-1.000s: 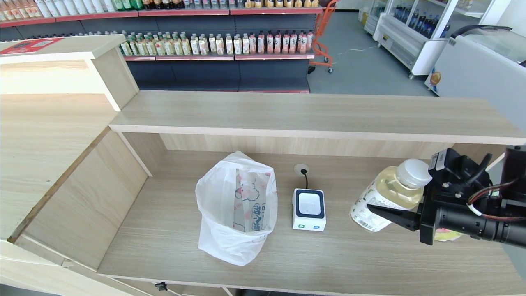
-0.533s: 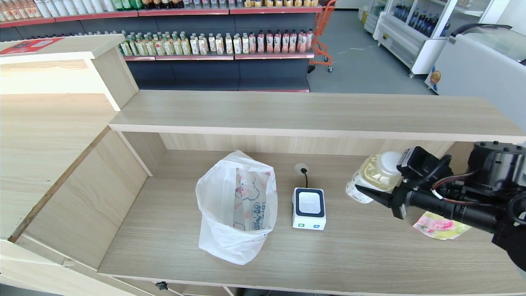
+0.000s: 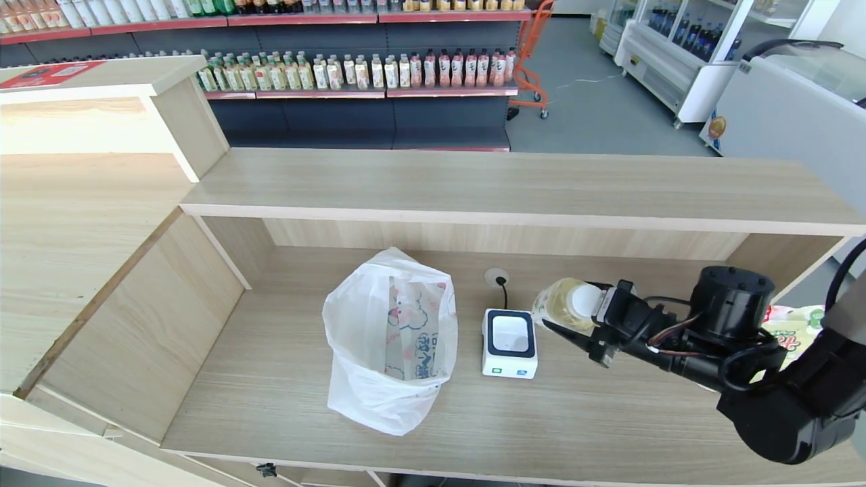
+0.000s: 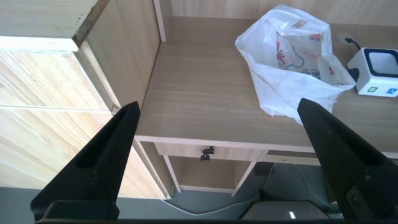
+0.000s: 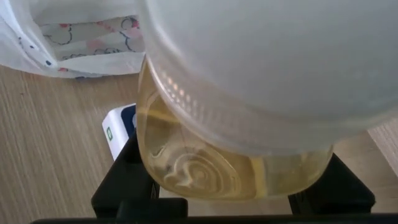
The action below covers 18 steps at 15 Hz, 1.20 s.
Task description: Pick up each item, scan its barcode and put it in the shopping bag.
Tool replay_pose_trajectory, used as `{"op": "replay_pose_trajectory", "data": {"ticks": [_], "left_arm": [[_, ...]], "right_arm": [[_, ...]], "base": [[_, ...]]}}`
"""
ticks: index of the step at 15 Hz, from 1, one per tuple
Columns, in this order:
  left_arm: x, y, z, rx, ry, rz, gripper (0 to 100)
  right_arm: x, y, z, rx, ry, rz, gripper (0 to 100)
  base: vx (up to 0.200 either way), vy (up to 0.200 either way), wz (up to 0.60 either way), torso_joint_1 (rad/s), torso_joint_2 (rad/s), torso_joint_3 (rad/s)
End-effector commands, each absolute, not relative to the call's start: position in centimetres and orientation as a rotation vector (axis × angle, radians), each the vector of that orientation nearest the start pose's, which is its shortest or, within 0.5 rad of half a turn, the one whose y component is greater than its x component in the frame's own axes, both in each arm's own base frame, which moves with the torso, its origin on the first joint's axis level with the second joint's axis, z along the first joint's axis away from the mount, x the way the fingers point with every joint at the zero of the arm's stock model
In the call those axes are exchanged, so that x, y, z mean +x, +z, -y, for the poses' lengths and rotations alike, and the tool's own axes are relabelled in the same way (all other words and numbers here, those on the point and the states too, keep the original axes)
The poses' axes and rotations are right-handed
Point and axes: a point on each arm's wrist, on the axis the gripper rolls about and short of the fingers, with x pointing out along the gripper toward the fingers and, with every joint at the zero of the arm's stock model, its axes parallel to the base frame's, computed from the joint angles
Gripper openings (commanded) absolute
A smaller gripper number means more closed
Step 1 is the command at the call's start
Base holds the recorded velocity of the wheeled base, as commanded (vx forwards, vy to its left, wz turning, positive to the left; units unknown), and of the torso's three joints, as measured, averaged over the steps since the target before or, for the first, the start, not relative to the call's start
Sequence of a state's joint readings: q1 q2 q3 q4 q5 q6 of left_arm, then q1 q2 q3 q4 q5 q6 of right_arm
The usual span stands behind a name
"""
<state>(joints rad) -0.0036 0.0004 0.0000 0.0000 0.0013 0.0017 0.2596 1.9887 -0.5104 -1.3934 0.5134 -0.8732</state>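
The right claw (image 3: pixel 567 319) is clenched on the bottle (image 3: pixel 556 299), apparently lifted off the worktop (image 3: pixel 541 419). Just beyond its tips sits the scanner (image 3: pixel 509 341), with the shopping bag (image 3: pixel 389 338) farther on. The left claw (image 4: pixel 219 104) is released.

Head camera sitting high, looking forward and down at wooden counter (image 3: pixel 473 419); whole recess fitting in lower half of frame at mid distance, store shelves (image 3: pixel 352 71) running along top edge. Shopping bag (image 3: pixel 389 338) sitting at frame centre, scanner (image 3: pixel 509 341) just right of it. Left wrist camera hanging off counter's near side, looking out through left gripper (image 4: pixel 219 106) toward same bag and scanner farther off. Right wrist camera pressing very close against bottle (image 5: pixel 249 124), peeking past it at scanner and bag. All three views sharing bag and scanner.
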Motion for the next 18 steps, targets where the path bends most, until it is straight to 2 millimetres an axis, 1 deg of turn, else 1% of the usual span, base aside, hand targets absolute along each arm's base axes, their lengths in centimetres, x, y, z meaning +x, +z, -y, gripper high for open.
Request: {"op": "replay_pose_trajectory", "data": {"ticks": [1,4,8,10,12,14,18], "left_arm": [[-2.3,7.5,0.0,0.002,-0.002,0.0,100],[-2.3,7.5,0.0,0.002,-0.002,0.0,100],[-2.3,7.5,0.0,0.002,-0.002,0.0,100],[-2.3,7.5,0.0,0.002,-0.002,0.0,100],[-2.3,7.5,0.0,0.002,-0.002,0.0,100],[-2.3,7.5,0.0,0.002,-0.002,0.0,100],[-2.3,7.6,0.0,0.002,-0.002,0.002,100]], "right_arm": [[31.5,6.6,-10.4,-0.819,0.817,0.241,0],[33.0,5.5,-11.1,-0.841,0.847,0.27,0],[33.5,4.5,-11.2,-0.87,0.881,0.317,0],[33.6,3.4,-11.2,-0.907,0.9,0.348,0],[33.8,2.8,-11.3,-0.922,0.902,0.356,0],[34.7,1.6,-11.2,-0.942,0.928,0.389,0],[35.7,0.8,-11.5,-0.965,0.973,0.455,0]], "base": [[0.0,0.0,0.0,0.0,0.0,0.0],[0.0,0.0,0.0,0.0,0.0,0.0],[0.0,0.0,0.0,0.0,0.0,0.0],[0.0,0.0,0.0,0.0,0.0,0.0],[0.0,0.0,0.0,0.0,0.0,0.0],[0.0,0.0,0.0,0.0,0.0,0.0],[0.0,0.0,0.0,0.0,0.0,0.0]]}}
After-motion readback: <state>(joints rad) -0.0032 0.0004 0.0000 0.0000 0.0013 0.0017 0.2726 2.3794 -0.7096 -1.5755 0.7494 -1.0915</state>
